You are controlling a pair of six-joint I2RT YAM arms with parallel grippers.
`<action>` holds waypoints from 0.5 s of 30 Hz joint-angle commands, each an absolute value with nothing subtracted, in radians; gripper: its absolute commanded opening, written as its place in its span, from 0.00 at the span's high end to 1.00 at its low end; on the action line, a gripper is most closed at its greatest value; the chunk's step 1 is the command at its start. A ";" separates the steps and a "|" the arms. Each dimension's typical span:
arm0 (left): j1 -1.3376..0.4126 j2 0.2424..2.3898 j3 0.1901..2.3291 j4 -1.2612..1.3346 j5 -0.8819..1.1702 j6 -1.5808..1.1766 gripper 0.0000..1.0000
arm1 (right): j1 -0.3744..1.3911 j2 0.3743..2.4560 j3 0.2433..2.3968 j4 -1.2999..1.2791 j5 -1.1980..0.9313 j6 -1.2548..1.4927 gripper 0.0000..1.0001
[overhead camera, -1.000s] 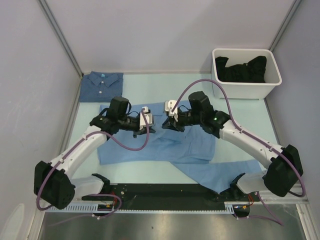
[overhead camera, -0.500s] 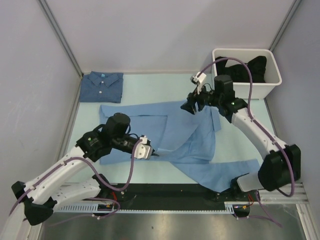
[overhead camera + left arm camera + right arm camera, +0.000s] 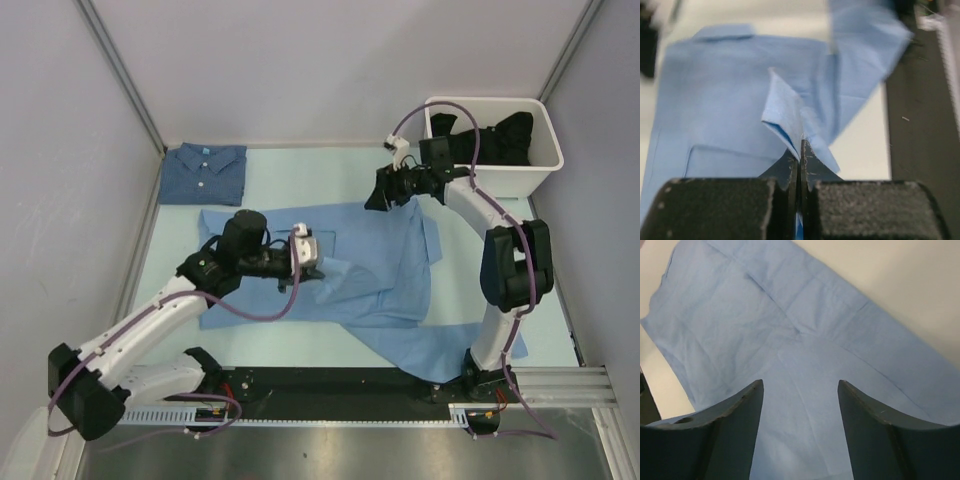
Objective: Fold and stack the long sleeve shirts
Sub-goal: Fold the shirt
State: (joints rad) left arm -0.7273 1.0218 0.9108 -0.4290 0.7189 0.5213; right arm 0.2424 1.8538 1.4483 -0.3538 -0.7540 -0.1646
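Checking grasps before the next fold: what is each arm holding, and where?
Left jaws pinch the light blue shirt by the end of a sleeve. Right jaws stand open above it, holding nothing.

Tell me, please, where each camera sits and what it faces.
Top external: above, behind the arm bases, looking down; both arms, sky-blue shirt, denim shirt, bin.
Left wrist: faces along the shut left tool pinching a shirt sleeve.
Right wrist: looks down on the shirt past the open right tool.
All three share the sky-blue shirt.
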 commanded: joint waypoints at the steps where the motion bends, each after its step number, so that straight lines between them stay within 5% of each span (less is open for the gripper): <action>1: -0.513 1.121 0.870 -0.203 0.603 0.304 1.00 | 0.212 1.876 1.600 -0.452 -0.773 -0.202 0.30; 7: -0.267 1.278 0.859 -0.163 0.635 0.225 1.00 | 0.196 1.974 1.712 -0.575 -0.687 -0.267 0.10; 15: -0.045 1.396 0.758 -0.091 0.617 0.245 1.00 | 0.192 2.045 1.724 -0.650 -0.640 -0.301 0.09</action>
